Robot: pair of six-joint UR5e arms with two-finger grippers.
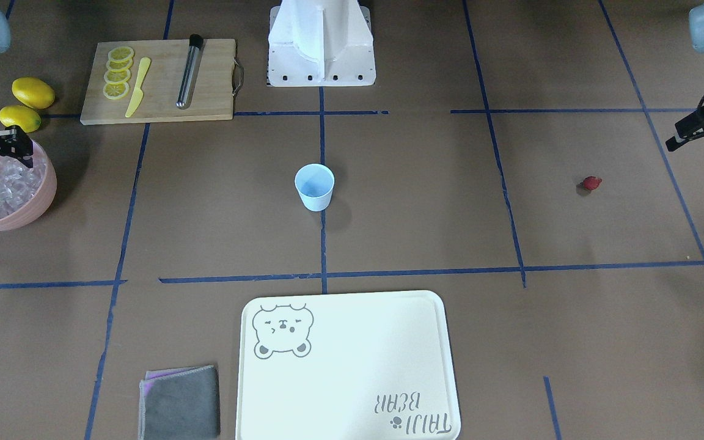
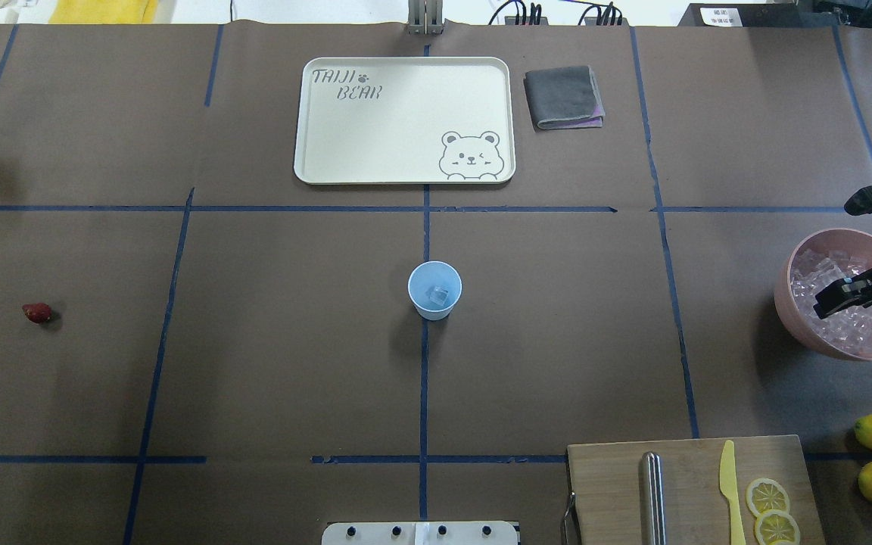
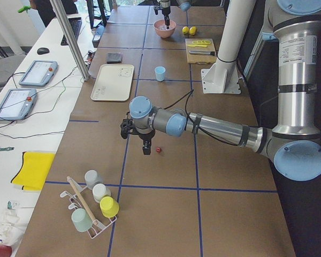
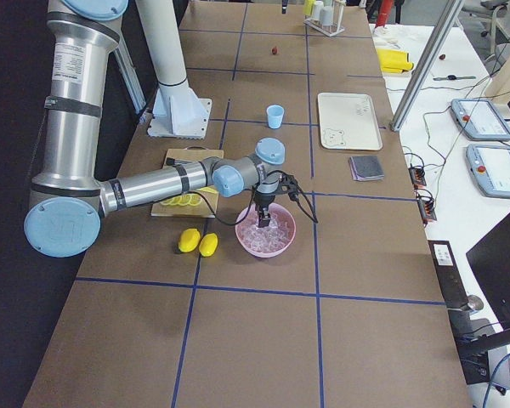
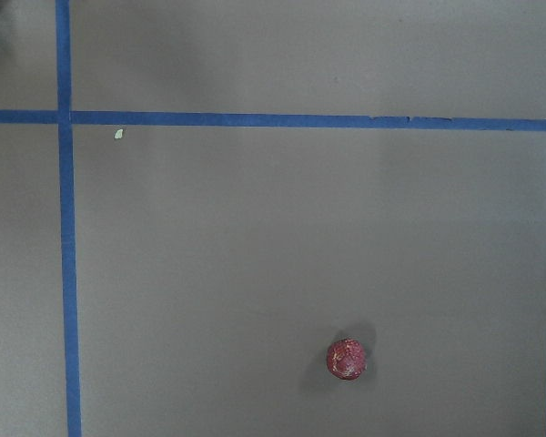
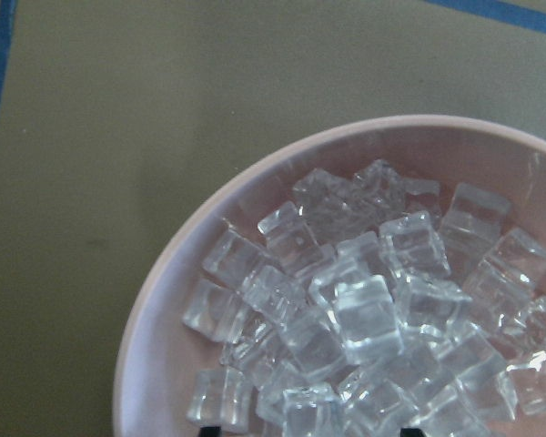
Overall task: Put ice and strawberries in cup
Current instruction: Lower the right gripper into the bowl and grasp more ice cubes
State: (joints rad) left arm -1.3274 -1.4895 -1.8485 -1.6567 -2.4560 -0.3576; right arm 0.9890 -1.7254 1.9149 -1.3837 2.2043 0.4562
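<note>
Lying heaped in the pink bowl (image 2: 782, 294) close to the counter's right-hand end, the ice (image 6: 364, 319) was a loose pile of clear cubes, several tilted against one another. The right gripper (image 1: 2, 157) hung directly over that pile, pointing down, its tips just at the cubes. In the wrist view the two tips showed at the bottom of the frame, set wide apart with an ice cube between them. That spread looked chosen to straddle one cube before closing, so I judged the step to be picking ice, not carrying it.

The cup (image 2: 434, 290) stood upright in the middle of the counter, well apart from both arms, and seemed to hold one cube at its bottom. A central spot would let either arm reach it. The strawberry (image 1: 591, 183) lay on bare counter toward the left-hand end, apart from everything else. The left gripper (image 1: 692, 145) hovered near it, above the surface, jaws apparently parted and empty, probably waiting its turn.

Farther out, a cutting board (image 1: 211, 85) with lemon slices (image 1: 118, 72), a yellow knife (image 1: 138, 85) and a metal tube (image 1: 190, 70) lay along the robot's edge. Two lemons (image 1: 33, 91) sat beside the bowl, and a tray (image 1: 346, 366) and grey cloth (image 1: 181, 400) lay at the operators' edge.
</note>
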